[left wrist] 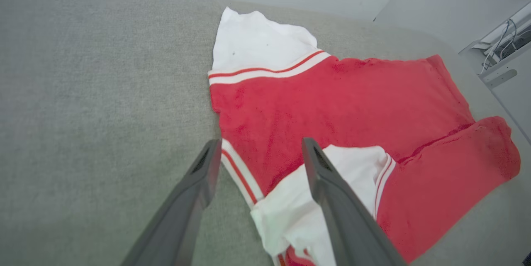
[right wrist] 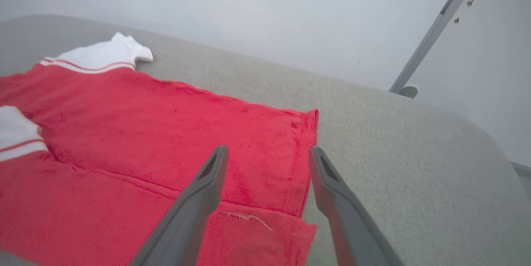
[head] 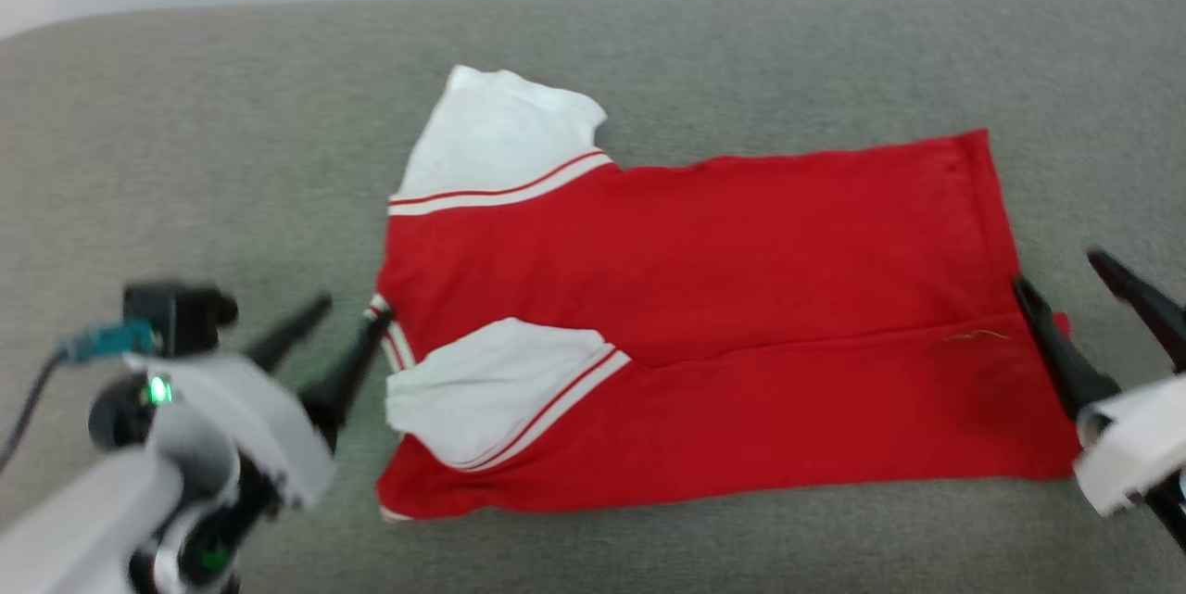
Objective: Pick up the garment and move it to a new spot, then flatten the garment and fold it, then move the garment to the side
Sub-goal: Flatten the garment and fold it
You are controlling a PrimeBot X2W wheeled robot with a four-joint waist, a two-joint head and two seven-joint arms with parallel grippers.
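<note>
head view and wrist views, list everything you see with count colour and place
garment: one, red with white sleeves and striped trim, lying mid-surface, near long side folded over
surface: one, grey fabric, under the garment
bar: one, grey, slanting beyond the surface's far right
pale unit: one, off-white, with cables, beyond the surface
left tool: one, dark fingers, open, at the garment's collar end
right tool: one, dark fingers, open, at the garment's hem end
</note>
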